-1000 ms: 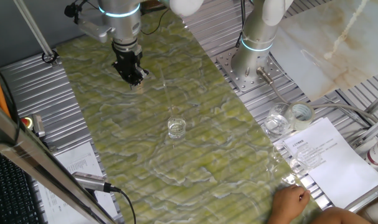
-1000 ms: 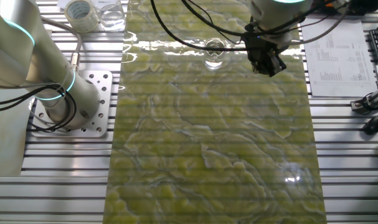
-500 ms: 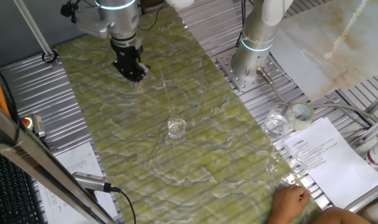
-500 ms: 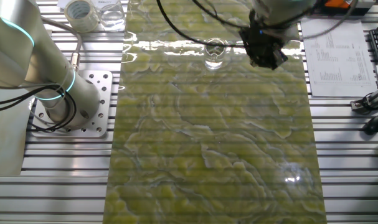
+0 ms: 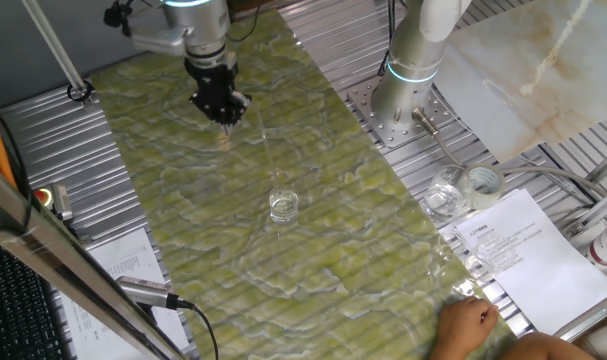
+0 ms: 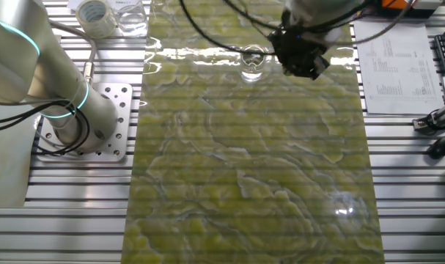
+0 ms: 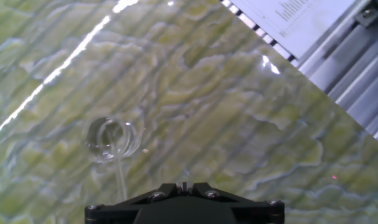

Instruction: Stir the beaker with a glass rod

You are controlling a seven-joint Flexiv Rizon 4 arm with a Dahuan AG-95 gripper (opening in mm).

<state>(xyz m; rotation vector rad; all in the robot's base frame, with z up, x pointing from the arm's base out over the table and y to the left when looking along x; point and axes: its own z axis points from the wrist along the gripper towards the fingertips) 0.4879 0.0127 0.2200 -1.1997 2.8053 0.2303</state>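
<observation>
The small clear beaker stands upright on the green marbled mat. It also shows in the other fixed view and in the hand view. The thin glass rod leans in the beaker, faint, its upper end tilted toward the gripper. In the hand view the rod runs from the beaker down to the left of the jaws. My gripper hovers above the mat, apart from the beaker and not touching the rod. It also shows in the other fixed view. Its jaws stand together with nothing between them.
A second arm's base stands on the slatted table beside the mat. Clear glass jars and a tape roll sit near it. Printed papers lie at the right. A person's hand rests at the mat's near corner.
My gripper has moved sideways over the mat toward the beaker and rod. The beaker and rod have not moved.
</observation>
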